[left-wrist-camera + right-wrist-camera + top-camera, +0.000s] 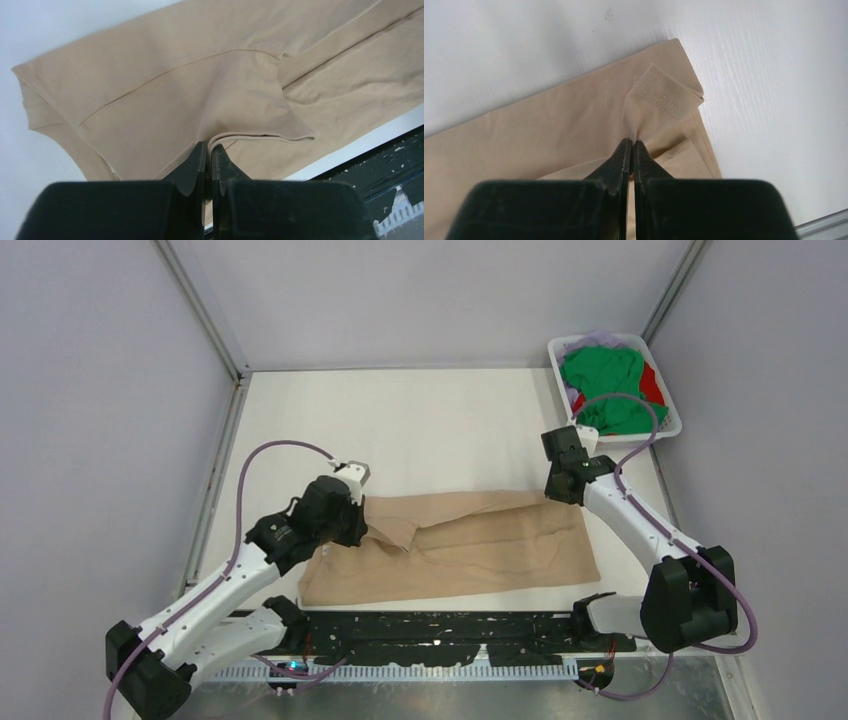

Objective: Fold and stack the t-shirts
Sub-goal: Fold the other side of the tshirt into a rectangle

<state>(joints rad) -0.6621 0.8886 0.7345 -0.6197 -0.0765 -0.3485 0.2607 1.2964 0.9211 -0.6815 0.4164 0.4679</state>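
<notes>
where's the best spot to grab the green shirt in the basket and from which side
Probably a bunched fold near the middle of the green shirt, coming straight down from above. It lies crumpled on top, and the walls of the basket would likely block a sideways approach.

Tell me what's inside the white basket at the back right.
A green t-shirt fills most of the white basket, with red cloth along its right side and lilac cloth at the far edge. Whatever lies beneath them is covered.
</notes>
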